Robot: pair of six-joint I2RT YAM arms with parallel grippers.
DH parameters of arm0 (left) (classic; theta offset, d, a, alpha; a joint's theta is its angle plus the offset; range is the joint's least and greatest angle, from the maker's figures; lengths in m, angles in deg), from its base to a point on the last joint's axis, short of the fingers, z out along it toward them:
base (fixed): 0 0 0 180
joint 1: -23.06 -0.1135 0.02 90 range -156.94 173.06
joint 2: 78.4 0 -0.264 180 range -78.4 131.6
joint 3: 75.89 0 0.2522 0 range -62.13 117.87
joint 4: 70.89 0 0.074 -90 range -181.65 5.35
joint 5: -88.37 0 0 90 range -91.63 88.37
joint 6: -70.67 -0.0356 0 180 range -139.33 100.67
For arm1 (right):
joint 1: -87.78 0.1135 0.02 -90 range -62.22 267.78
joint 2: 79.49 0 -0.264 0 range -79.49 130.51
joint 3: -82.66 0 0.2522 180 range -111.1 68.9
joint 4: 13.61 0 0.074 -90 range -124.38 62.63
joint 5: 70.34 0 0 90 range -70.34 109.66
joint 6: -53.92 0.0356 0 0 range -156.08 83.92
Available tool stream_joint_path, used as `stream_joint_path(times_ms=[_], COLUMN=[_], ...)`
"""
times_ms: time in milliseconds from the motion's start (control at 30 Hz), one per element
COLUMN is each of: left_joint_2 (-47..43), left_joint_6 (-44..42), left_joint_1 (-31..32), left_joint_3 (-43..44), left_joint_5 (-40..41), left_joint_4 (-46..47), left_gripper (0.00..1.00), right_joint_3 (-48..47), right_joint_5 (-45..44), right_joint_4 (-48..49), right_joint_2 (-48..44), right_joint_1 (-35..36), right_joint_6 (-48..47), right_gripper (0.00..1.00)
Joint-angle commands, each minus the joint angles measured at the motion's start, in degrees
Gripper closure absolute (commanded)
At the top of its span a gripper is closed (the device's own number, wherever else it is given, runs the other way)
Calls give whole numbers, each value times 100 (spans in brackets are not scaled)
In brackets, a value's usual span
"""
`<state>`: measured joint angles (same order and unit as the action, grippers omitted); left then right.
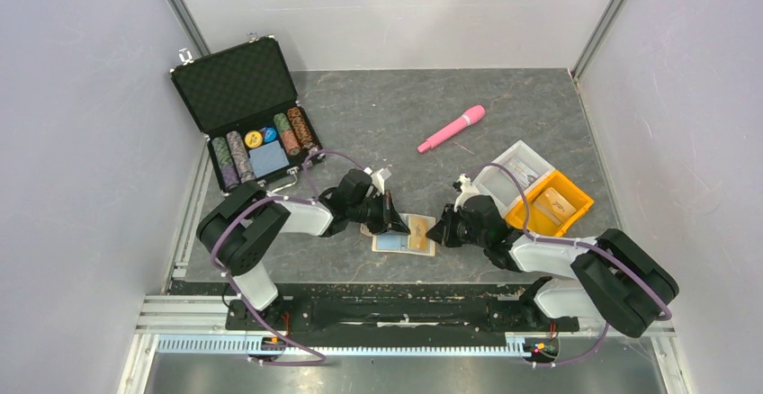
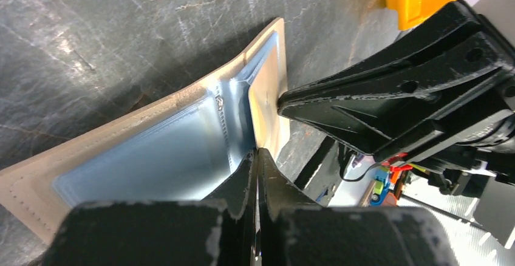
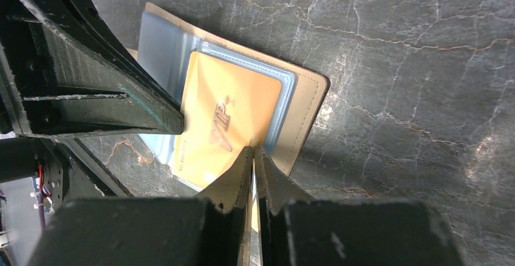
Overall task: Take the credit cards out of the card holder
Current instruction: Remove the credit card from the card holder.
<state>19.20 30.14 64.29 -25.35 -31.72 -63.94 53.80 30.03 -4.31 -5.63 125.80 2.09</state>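
One card holder (image 1: 403, 234), tan with pale blue lining, lies open and flat on the grey marbled table (image 1: 378, 115), near its front edge and between the two arms. One credit card (image 3: 228, 120), yellow-orange and printed face up, sits at one half of the holder over the clear sleeves; whether it is tucked in or lies loose on top cannot be told. One left gripper (image 2: 256, 152) has its fingers pressed together, tips down at the blue lining beside the fold; whether any sleeve is nipped between them cannot be told. One right gripper (image 3: 253, 149) also has its fingers pressed together, tips touching the card's edge; a pinch on the card cannot be confirmed. The two grippers point at each other across the holder, close but apart. One black poker-chip case (image 1: 247, 111), lid up, stands far left. One pink stick (image 1: 452, 129) lies at far centre. One orange tray (image 1: 576, 198) and one clear tray (image 1: 504, 171) sit side by side at right.
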Motion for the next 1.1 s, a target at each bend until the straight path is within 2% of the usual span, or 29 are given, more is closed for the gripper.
stream_joint_path(times_ms=[0, 133, 400, 767, 1067], left_joint_2=[104, 129, -255, -424, -1058], left_joint_6=[542, 679, 436, 425, 247], left_joint_1=[53, 36, -156, -351, -473], left_joint_3=[-111, -153, -279, -392, -454], left_joint_5=[-498, -471, 95, 229, 754], left_joint_4=[1135, 1231, 297, 13, -651], left_gripper=[98, 98, 98, 98, 98], right_joint_3=[102, 135, 204, 220, 87], right_joint_5=[-75, -122, -132, -141, -64], right_joint_4=[48, 25, -45, -232, -359], right_joint_2=[29, 40, 19, -126, -212], right_joint_1=[30, 8, -140, -364, -439], right_joint_6=[2, 6, -45, -253, -435], right_gripper=[95, 95, 97, 98, 97])
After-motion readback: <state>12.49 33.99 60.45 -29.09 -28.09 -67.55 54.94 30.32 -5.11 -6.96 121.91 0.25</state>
